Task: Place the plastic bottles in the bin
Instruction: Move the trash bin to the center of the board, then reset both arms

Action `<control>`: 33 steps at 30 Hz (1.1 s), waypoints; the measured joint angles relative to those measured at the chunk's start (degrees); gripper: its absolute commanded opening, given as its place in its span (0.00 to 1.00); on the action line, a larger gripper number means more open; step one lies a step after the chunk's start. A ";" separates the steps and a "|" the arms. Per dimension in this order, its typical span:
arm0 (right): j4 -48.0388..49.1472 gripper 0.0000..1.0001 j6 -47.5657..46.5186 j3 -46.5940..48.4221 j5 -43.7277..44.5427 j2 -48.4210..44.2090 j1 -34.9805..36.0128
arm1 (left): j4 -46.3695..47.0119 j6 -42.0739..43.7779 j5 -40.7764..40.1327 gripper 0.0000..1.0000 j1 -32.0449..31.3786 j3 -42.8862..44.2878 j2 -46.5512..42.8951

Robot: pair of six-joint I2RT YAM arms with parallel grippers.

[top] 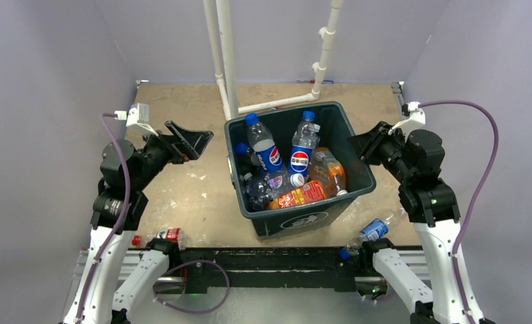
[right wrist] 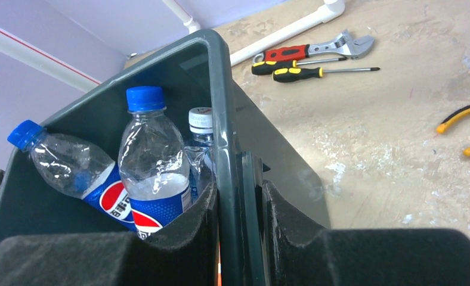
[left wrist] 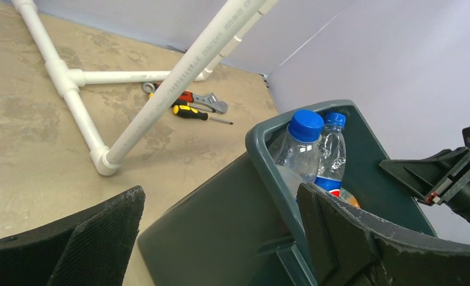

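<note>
1. Lilac walls (top: 47,67) are closing in a worn tan tabletop (top: 182,196). A white plastic pipe frame (top: 226,61) is rising from its far side.
2. A dark green-grey square plastic bin (top: 277,223) is sitting mid-table, slightly turned, with its white symbol facing the arm bases.
3. The right gripper (top: 361,145) is clenching the bin's right wall at the rim, with one finger inside and one outside.
4. The left gripper (top: 199,140) is hovering released with fingers spread wide, just left of the bin and not touching it.
5. Clear crushed plastic bottles are piling up inside the bin. Blue-capped Pepsi bottles (top: 264,145) are leaning upright at the back. An orange-labelled bottle (top: 327,172) and a red-labelled bottle (top: 297,196) are lying in front of them.
6. Two more are lying outside the bin at the near edge: a red-capped bottle (top: 163,236) by the left arm's base and a blue-capped loose bottle (top: 371,231) by the right arm's base.
7. A red-handled wrench (right wrist: 316,49) and yellow-and-black screwdrivers (right wrist: 307,72) are lying close together near the pipe frame. Yellow-handled pliers (right wrist: 459,116) are lying well apart from them.
</note>
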 measured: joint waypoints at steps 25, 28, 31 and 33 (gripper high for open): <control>4.24 0.88 5.64 3.52 7.76 -0.76 1.64 | -1.53 4.07 -6.73 0.99 0.00 -3.30 -1.31; 3.58 0.93 4.61 4.48 12.00 -4.02 2.14 | -3.10 5.29 -9.49 0.99 0.00 -3.30 -1.33; 2.86 0.93 4.48 3.96 17.70 -7.41 2.36 | -5.57 6.19 -13.09 0.99 0.00 -3.30 -1.40; 2.60 0.95 4.48 3.26 21.81 -8.92 2.71 | -7.23 6.49 -15.45 0.99 0.00 -3.30 -1.73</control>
